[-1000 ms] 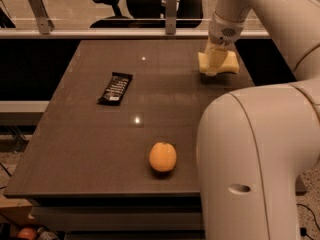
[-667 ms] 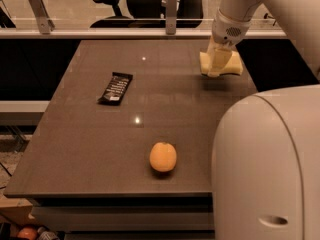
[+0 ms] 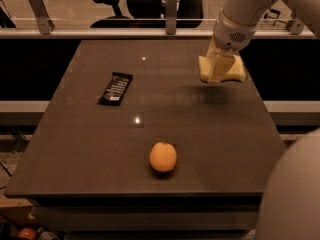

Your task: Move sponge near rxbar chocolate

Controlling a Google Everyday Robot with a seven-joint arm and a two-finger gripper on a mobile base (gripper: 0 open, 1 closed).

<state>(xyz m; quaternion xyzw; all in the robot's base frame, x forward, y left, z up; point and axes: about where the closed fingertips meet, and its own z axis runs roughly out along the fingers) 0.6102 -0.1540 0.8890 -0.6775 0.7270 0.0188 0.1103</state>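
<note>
At upper right, the gripper point(image 3: 220, 73) pinched the sponge point(image 3: 236, 72) seemingly above the table point(image 3: 75, 154), ready to carry left toward the rxbar chocolate point(image 3: 116, 88).

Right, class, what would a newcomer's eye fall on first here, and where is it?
The gripper, at the table's far right, is shut on the pale yellow sponge, seemingly held just above the dark table. A bright orange fruit sits near the front edge, about midway across. The black rxbar chocolate lies flat at left, well apart from the sponge.
</note>
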